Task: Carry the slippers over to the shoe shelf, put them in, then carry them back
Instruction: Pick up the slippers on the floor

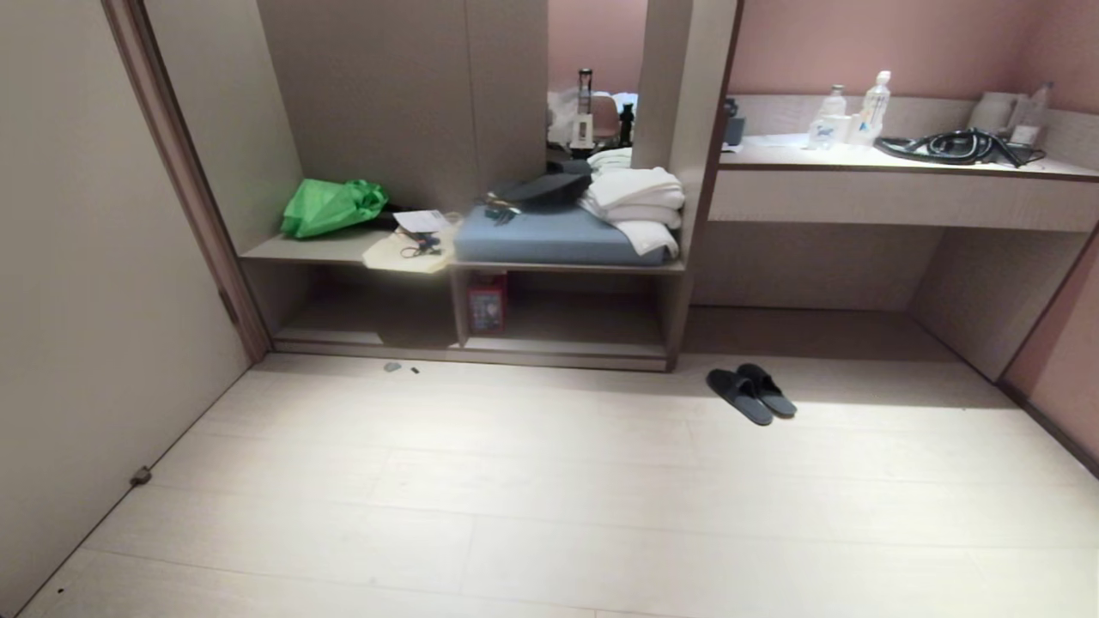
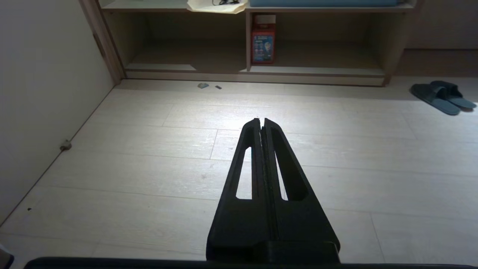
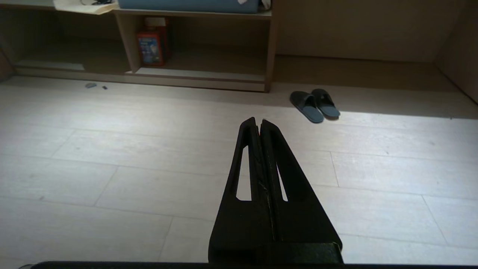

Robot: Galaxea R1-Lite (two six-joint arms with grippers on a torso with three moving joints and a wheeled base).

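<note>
Slippers (image 1: pixel 751 394) sit side by side on the floor (image 1: pixel 549 498), just outside the right end of the shoe shelf (image 1: pixel 567 330), under the desk counter (image 1: pixel 901 184) edge. My left gripper (image 2: pixel 261 120) is clenched, empty, over bare floor. My right gripper (image 3: pixel 258 120) is also clenched, empty, well short of the slippers. A red box (image 1: pixel 486 305) stands by the shelf divider.

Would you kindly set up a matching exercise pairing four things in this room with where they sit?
Things:
1. slippers
2. green bag
3. red box
4. towels

Places:
A. on the blue cushion
B. in the shoe shelf, beside the divider
C. on the floor, right of the shelf
D. on the bench top's left end

Pairs: 1-C, 2-D, 3-B, 4-A
</note>
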